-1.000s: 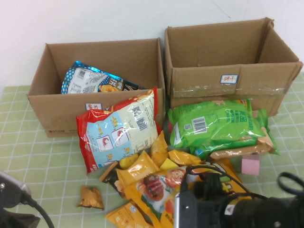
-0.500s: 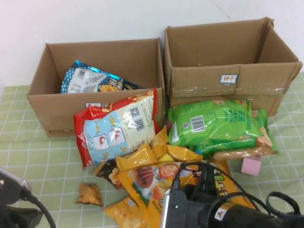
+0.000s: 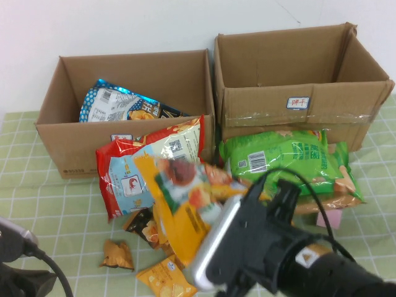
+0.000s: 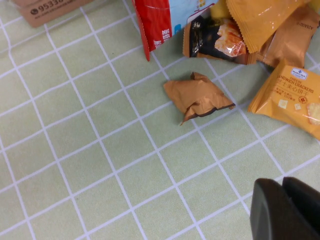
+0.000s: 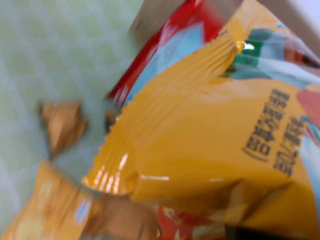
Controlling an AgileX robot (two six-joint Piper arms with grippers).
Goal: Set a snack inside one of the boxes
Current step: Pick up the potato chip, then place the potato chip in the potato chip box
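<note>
The snack, a large glossy yellow-orange chip bag (image 3: 179,201), hangs in the air, tilted, in front of the red-and-white shrimp bag (image 3: 120,170). My right gripper (image 3: 207,223) is shut on its lower part; the black arm hides the fingers in the high view. In the right wrist view the bag (image 5: 210,145) fills the frame above the gripper (image 5: 245,234). The lower brown box (image 3: 74,145) stands at the far left, open, with a blue bag (image 3: 124,105) inside. My left gripper (image 4: 283,195) is shut and empty, high over the cloth at the near left.
The taller taped box (image 3: 297,105) stands at the far right. A green bag (image 3: 278,161) and a pink block (image 3: 328,218) lie before it. A small brown packet (image 3: 117,255), also in the left wrist view (image 4: 197,97), and a cracker packet (image 3: 164,281) lie near the front.
My right gripper has lifted the yellow-orange chip bag off the pile and carried it up and to the left. The left arm has barely moved.
</note>
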